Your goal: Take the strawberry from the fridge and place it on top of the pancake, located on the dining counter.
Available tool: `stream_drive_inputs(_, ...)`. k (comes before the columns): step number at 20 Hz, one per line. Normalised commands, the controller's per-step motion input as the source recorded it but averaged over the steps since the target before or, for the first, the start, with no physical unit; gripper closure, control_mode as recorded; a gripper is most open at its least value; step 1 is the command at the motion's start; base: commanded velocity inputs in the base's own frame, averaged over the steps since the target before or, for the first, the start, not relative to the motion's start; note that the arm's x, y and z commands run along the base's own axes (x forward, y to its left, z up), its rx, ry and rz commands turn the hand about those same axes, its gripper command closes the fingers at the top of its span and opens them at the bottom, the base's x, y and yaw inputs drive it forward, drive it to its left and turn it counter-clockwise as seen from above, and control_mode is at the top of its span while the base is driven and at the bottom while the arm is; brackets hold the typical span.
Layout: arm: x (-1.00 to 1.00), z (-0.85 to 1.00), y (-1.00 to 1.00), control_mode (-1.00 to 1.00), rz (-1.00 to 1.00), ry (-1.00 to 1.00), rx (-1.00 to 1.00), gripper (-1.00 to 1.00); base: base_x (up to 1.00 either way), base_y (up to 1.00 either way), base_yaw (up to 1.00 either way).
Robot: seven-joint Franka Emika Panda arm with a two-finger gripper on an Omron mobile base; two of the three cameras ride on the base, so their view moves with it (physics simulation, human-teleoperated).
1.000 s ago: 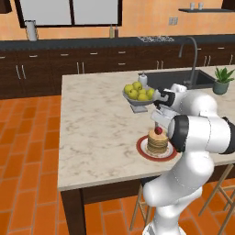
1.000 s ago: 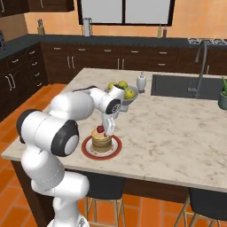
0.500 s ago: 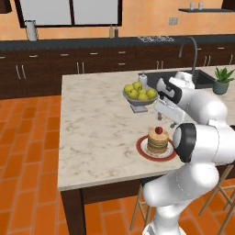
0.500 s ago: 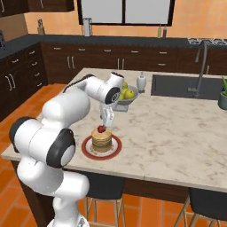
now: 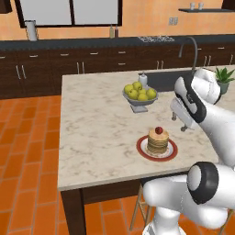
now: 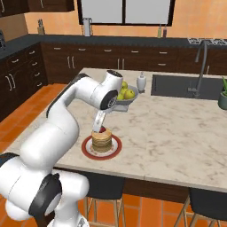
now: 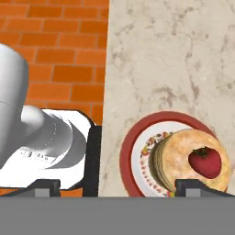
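Observation:
The strawberry lies on top of the pancake, a tan stack on a red-rimmed white plate near the front edge of the dining counter. My gripper hangs above and beside the stack, open, with nothing between its wide-apart fingers. In the right base view it partly covers the strawberry.
A grey bowl of yellow-green fruit stands behind the plate, with a small white bottle beyond it. The inset sink, faucet and a potted plant are to the right. Stools stand under the counter's front edge.
My gripper has lifted off the pancake stack and drawn away to the side, empty. The strawberry stays on top of the stack.

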Motion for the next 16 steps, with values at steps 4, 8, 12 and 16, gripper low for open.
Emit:
stream_drive_inputs(4,-0.40,0.56,0.17,-1.00,-0.64,-0.03,-0.04,-1.00,0.00,0.00,0.00)
stream_drive_inputs(8,-0.16,0.30,0.09,-1.00,-0.58,0.16,-0.16,-1.00,0.00,0.00,0.00)
stream_drive_inputs(12,-0.05,-0.02,0.11,-1.00,-0.69,0.28,-0.06,-1.00,0.00,0.00,0.00)
stream_drive_inputs(16,-0.08,-0.21,0.01,-1.00,-0.77,0.31,0.07,-1.00,0.00,0.00,0.00)
